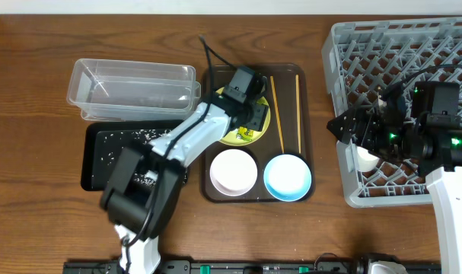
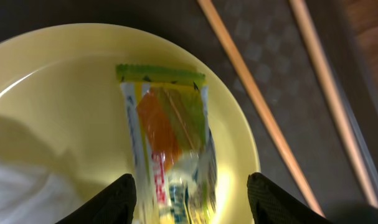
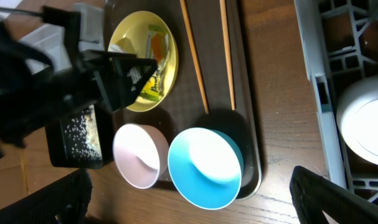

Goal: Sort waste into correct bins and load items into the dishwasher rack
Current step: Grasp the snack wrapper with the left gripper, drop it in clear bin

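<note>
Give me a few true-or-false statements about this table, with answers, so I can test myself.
1. The snack wrapper lies on the yellow plate. True.
2. The blue bowl sits beside the white bowl on the brown tray. True.
3. The chopsticks rest inside the blue bowl. False: the chopsticks lie on the brown tray.
4. The left fingers are shut. False: they are open, either side of the wrapper.
</note>
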